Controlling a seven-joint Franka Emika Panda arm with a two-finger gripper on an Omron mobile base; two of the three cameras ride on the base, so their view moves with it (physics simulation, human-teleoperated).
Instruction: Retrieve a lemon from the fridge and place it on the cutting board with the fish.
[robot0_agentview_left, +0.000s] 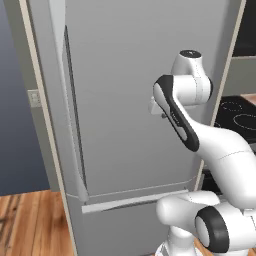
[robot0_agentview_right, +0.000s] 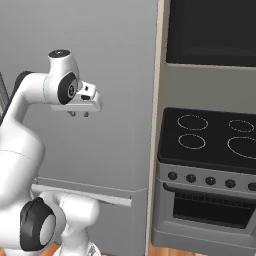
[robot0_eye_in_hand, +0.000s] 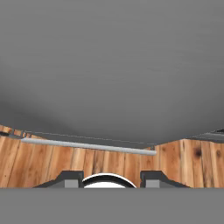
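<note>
Still opening stage: tall light-grey fridge closed, my claw empty, fingers apart, pointing down beside door. Next I reach long vertical handle, pull.

fridge shut, tall light-grey door upright filling the left of the scene, long vertical handle at its left edge, lower drawer closed beneath.

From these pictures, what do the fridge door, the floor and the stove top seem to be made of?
Fridge door: probably brushed or painted metal; even matt grey with faint streaks.
Floor: wood planks; brown grain, knots and seams between boards.
Stove top: likely glass or ceramic; flat glossy black with thin white burner rings.
</note>
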